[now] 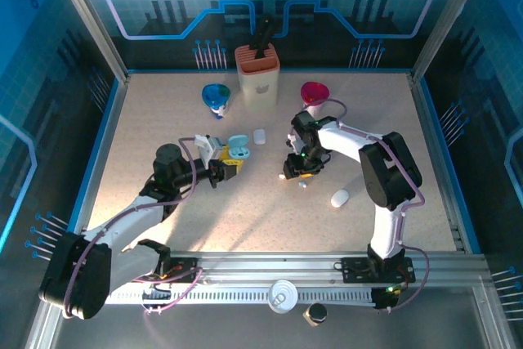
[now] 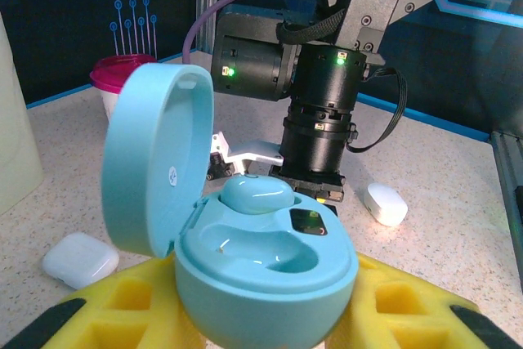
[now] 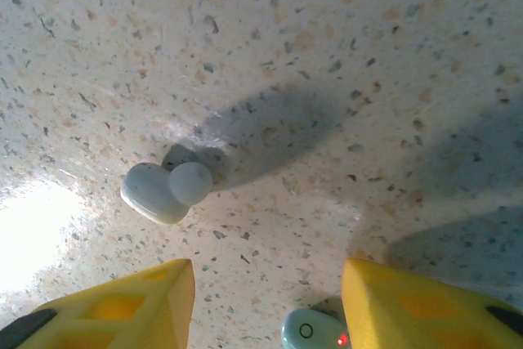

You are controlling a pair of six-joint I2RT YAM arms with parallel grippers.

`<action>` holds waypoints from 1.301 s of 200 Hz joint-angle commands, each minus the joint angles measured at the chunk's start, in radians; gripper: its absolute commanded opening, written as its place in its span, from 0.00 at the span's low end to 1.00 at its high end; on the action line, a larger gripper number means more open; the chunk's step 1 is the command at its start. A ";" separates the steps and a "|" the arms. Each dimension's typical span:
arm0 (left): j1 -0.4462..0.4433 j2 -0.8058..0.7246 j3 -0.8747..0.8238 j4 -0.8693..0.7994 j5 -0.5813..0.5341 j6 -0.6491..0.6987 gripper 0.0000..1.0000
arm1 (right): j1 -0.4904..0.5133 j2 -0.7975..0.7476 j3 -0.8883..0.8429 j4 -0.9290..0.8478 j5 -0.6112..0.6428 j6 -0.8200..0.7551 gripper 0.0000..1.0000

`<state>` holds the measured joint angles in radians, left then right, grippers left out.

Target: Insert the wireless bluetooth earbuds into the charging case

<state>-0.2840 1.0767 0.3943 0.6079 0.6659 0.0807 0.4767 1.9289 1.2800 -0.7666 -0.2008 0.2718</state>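
The left gripper (image 1: 229, 165) clasps the open pale-blue charging case (image 2: 261, 275) (one slot already holds an earbud (image 2: 256, 194)). The right gripper (image 3: 268, 292) hangs spread over the speckled table (image 3: 327, 79), near a loose earbud (image 3: 166, 190).

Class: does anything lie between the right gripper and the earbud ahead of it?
Nothing visible does. The earbud lies on bare table ahead of the open right gripper; another pale piece sits back between its fingers.

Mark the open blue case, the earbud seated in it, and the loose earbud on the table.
open blue case (image 2: 270, 292): left wrist view, base front
seated earbud (image 2: 256, 194): left wrist view, rounded top
loose earbud (image 3: 155, 194): right wrist view, body
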 commanded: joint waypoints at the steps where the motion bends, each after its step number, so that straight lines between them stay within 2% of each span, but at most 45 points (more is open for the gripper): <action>1: 0.011 -0.001 -0.010 0.013 0.018 0.018 0.34 | -0.006 -0.020 -0.039 -0.028 -0.038 0.004 0.49; 45: 0.011 0.016 -0.003 0.021 0.027 0.016 0.34 | -0.007 -0.050 -0.068 -0.032 -0.018 0.009 0.47; 103: 0.011 0.018 -0.002 0.025 0.029 0.016 0.34 | -0.007 -0.065 -0.074 -0.049 -0.036 0.008 0.39; 162: 0.011 0.021 -0.001 0.027 0.031 0.015 0.34 | -0.008 -0.079 -0.098 -0.059 -0.041 -0.005 0.42; 212: 0.011 0.018 -0.007 0.030 0.031 0.014 0.34 | -0.007 -0.070 -0.096 -0.045 -0.036 0.013 0.27; 260: 0.011 0.015 -0.009 0.030 0.032 0.013 0.34 | -0.003 -0.063 -0.091 -0.031 -0.033 0.044 0.19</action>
<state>-0.2840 1.0939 0.3943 0.6113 0.6697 0.0803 0.4747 1.8755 1.1912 -0.7948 -0.2234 0.2909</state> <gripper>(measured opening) 0.345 0.211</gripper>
